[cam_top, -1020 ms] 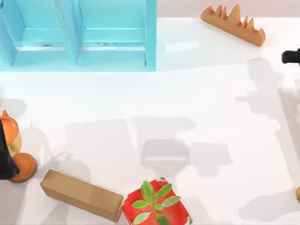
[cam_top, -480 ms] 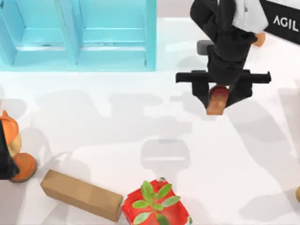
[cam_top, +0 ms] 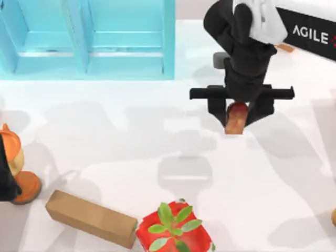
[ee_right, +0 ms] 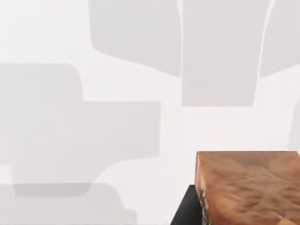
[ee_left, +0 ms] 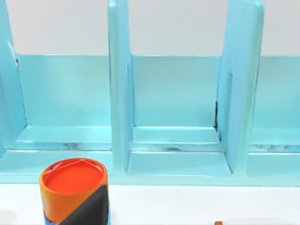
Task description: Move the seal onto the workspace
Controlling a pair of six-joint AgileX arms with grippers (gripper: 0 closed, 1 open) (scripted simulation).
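The seal (cam_top: 236, 117), with a dark red rounded top and a tan-orange body, hangs between the black fingers of my right gripper (cam_top: 237, 113), which is shut on it. It is above the workspace (cam_top: 105, 131), the glossy white tabletop, right of centre and toward the back. In the right wrist view the seal's tan body (ee_right: 248, 187) is close up, with one black finger (ee_right: 185, 213) beside it and shadowed white tabletop (ee_right: 140, 47) beyond. My left arm (cam_top: 5, 176) is parked at the table's left edge.
A light blue shelf cabinet (cam_top: 89, 37) stands at the back left. A long tan block (cam_top: 89, 218) and a red pot with a green plant (cam_top: 176, 228) lie near the front. An orange figure (cam_top: 21, 178) sits by the left arm. An orange-and-blue can (ee_left: 75, 190) stands before the shelf.
My right arm has come in over the table from the right, carrying the seal. It has since shifted a little left and toward the front. The left arm has not moved.
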